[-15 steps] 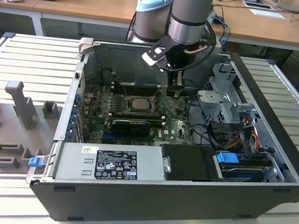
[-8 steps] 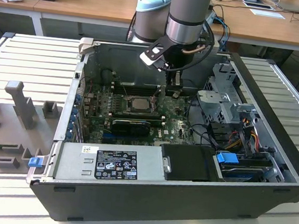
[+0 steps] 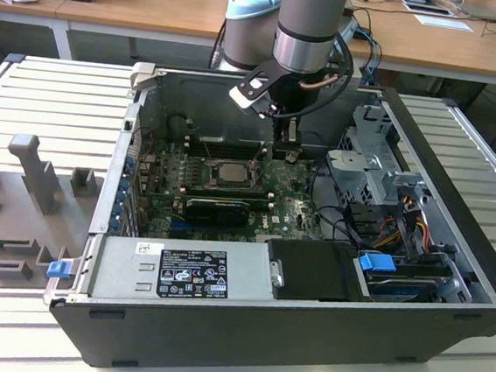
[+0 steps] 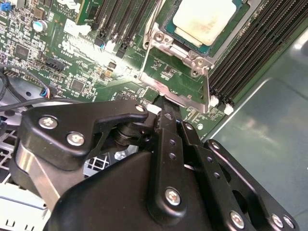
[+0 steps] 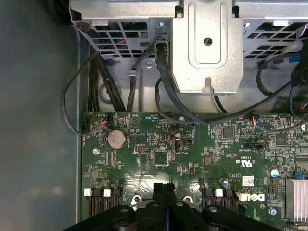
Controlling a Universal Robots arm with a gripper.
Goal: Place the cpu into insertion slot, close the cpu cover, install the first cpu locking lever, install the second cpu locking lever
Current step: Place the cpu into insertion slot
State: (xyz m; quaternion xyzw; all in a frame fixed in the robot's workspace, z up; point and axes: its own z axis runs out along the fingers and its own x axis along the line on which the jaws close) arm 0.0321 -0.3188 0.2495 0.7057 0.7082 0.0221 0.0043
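The cpu, a pale metal square, lies seated in the insertion slot on the green motherboard; the exterior view shows the cpu mid-board. The cpu cover, a thin silver frame with a window, stands tilted up off the slot on the side toward my gripper, and green board shows through the window. My gripper is shut, its black fingertips right at the cover's free edge; they do not pinch it. The gripper hangs just to the exterior view's right of the slot. Its fingers are pressed together.
Long black memory slots flank the socket. A memory module stands in a slot nearer the camera, with the power supply in front of it. A metal drive cage and black cables crowd the exterior view's right.
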